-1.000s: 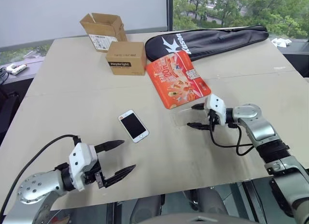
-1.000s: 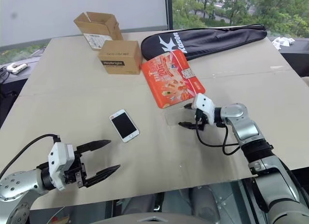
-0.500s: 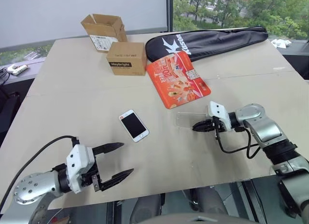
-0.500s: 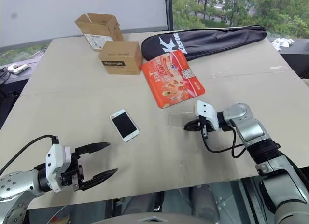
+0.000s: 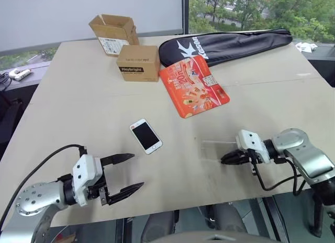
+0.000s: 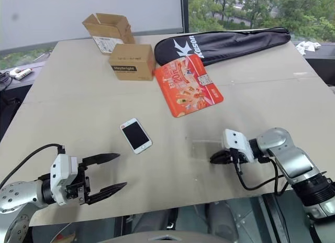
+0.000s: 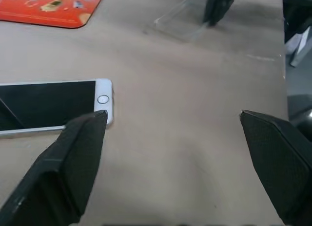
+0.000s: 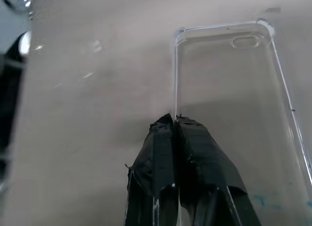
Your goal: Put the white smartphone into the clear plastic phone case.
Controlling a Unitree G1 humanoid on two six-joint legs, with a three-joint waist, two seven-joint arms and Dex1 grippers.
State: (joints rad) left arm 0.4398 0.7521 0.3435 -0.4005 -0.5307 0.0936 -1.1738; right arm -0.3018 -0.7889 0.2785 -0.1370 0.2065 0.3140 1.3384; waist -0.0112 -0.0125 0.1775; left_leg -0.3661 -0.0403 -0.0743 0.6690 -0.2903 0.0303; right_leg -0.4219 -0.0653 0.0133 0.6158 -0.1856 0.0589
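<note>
The white smartphone (image 5: 146,136) lies screen-up on the tan table, left of centre, and in the left wrist view the white smartphone (image 7: 48,106) lies just beyond one fingertip. My left gripper (image 5: 127,174) hovers open near the table's front edge, short of the phone, with nothing between its fingers. The clear plastic phone case (image 5: 214,148) lies flat to the right of the phone. My right gripper (image 5: 223,159) is shut on the case's long edge. The right wrist view has the clear plastic phone case (image 8: 234,89) stretching past the pinched rim, held by my right gripper (image 8: 174,120).
A red-orange printed packet (image 5: 193,86) lies behind the case. Two cardboard boxes (image 5: 137,62) (image 5: 112,32) and a long black bag (image 5: 225,44) sit at the back of the table. The table's front edge runs just beneath both grippers.
My right gripper has shut on the case's edge and pulled back toward the front right, dragging the case away from the red-orange packet. The left gripper has stayed put and open.
</note>
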